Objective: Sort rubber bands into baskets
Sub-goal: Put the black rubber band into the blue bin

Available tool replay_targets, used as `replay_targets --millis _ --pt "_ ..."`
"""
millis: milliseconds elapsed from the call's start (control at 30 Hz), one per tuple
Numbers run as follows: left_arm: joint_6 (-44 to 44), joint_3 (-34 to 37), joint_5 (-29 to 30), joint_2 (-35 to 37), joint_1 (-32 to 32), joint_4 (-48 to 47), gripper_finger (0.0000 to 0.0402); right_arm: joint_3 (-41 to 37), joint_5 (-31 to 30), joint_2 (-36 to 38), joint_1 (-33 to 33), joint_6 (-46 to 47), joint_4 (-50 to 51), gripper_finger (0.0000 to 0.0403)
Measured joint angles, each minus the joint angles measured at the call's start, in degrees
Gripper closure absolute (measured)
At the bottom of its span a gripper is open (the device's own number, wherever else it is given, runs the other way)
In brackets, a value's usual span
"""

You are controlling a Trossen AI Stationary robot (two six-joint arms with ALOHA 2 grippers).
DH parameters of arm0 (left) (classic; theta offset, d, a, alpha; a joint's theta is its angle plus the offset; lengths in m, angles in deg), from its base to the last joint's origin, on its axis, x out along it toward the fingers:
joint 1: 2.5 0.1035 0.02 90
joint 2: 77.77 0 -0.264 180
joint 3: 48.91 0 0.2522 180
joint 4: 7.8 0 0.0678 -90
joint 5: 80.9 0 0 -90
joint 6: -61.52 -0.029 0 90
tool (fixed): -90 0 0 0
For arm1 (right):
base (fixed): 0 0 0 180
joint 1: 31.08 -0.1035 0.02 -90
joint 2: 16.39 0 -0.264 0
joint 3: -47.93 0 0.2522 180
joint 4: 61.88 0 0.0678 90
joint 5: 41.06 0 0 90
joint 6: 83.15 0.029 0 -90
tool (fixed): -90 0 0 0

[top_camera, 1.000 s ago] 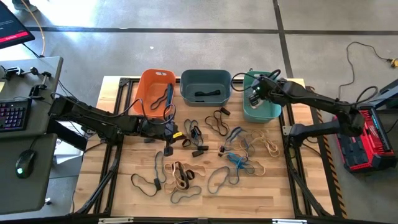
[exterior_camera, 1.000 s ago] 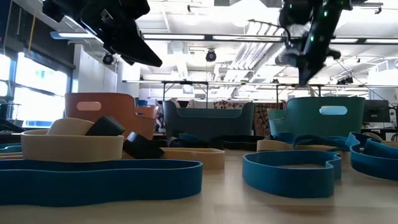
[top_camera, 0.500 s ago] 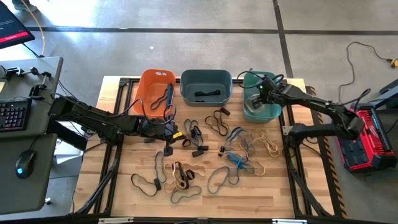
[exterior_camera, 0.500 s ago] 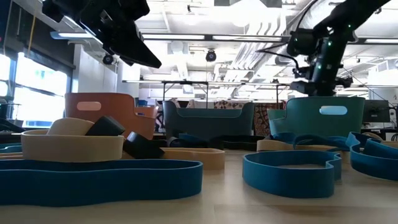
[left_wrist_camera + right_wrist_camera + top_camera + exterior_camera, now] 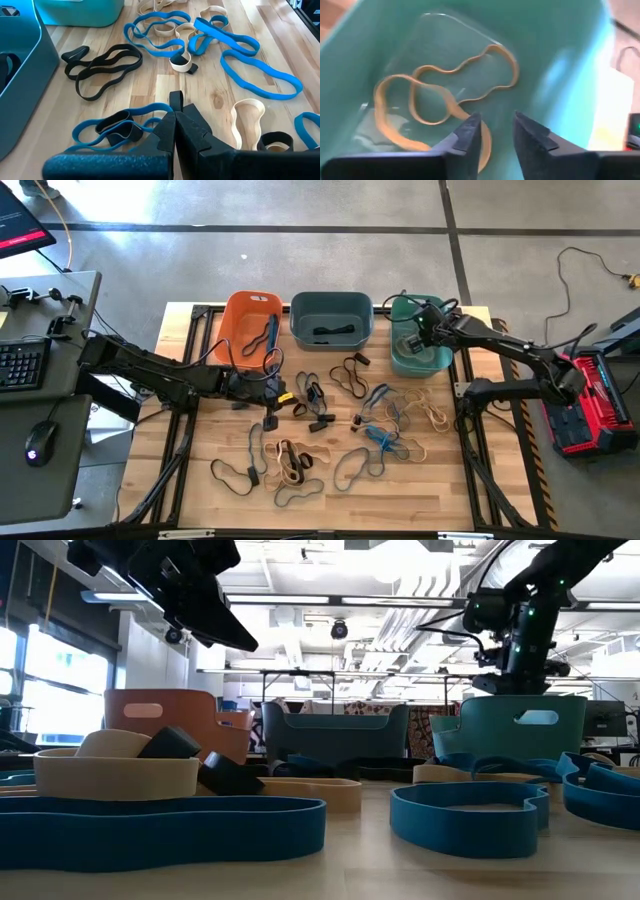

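Three rounded-rectangle plastic baskets stand in a row along the 12 o'clock edge of the pale wood-plank tabletop (image 5: 330,490). The orange basket (image 5: 246,330) holds a blue rubber band (image 5: 271,332). The slate blue-grey basket (image 5: 331,318) holds a black rubber band (image 5: 333,332). The teal green basket (image 5: 412,357) holds tan rubber bands (image 5: 440,95), thin flat loops lying curled on its smooth glossy floor.

The loose rubber bands (image 5: 330,420) lie scattered over the tabletop centre, at 6 o'clock from the baskets: floppy flat loops in blue, black and tan, several overlapping.

The right gripper (image 5: 492,131) hangs inside the teal green basket with its fingers narrowly parted and nothing between them. The left gripper (image 5: 268,395) sits at 6 o'clock from the orange basket, fingers pressed together, empty.
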Motion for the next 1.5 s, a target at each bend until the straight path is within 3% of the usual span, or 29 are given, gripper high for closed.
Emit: replay_targets --millis 167,367,533,867,1167,1500 --pt "-0.03 0.0 0.0 0.0 0.0 -0.02 0.0401 3.6 -1.57 0.0 -0.95 1.37 6.14 0.0296" --pt "-1.13 0.0 -0.01 0.0 0.0 -0.81 0.0401 4.85 -1.5 2.13 -8.49 0.29 4.88 0.0392" --pt "-1.07 0.0 -1.21 0.0 0.0 -4.75 0.0401 4.5 -3.42 4.5 -16.98 4.55 2.23 0.0383" --pt "1.5 0.0 -0.92 -0.04 -0.09 -11.09 0.0397 0.54 -7.56 6.21 -36.9 8.67 -14.63 0.0401" --pt "4.63 0.0 -0.94 -1.54 -0.29 -9.55 0.0337 -1.34 -14.1 6.19 -51.81 9.09 -24.8 0.0402" --pt "6.02 0.0 0.74 -12.14 -0.84 0.47 0.0264 -1.34 -21.14 1.95 -60.96 9.21 -27.63 0.0403"
